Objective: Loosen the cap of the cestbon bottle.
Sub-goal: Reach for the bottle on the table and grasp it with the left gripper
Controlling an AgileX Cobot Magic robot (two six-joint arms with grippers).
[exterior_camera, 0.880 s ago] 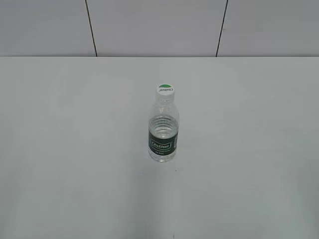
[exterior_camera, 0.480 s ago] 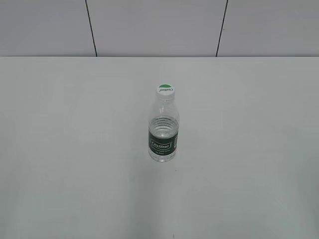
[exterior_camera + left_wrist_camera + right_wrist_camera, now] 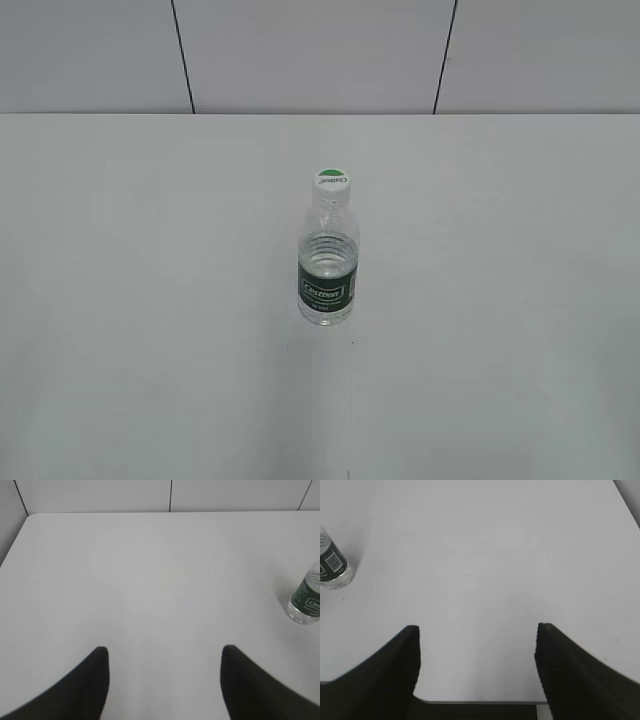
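Observation:
The cestbon bottle (image 3: pixel 327 268) stands upright in the middle of the white table, clear with a dark green label band. Its white cap (image 3: pixel 332 182) with a green half-circle sits on the neck. The bottle's lower part shows at the right edge of the left wrist view (image 3: pixel 306 601) and at the left edge of the right wrist view (image 3: pixel 332 565); the cap is cut off in both. My left gripper (image 3: pixel 165 652) is open and empty, well left of the bottle. My right gripper (image 3: pixel 477 630) is open and empty, well right of it, near the table's front edge. Neither arm shows in the exterior view.
The white table (image 3: pixel 150 300) ends at a grey tiled wall (image 3: pixel 300 50) at the back. Its left edge shows in the left wrist view (image 3: pixel 15 535), and its right and front edges in the right wrist view (image 3: pixel 480 701).

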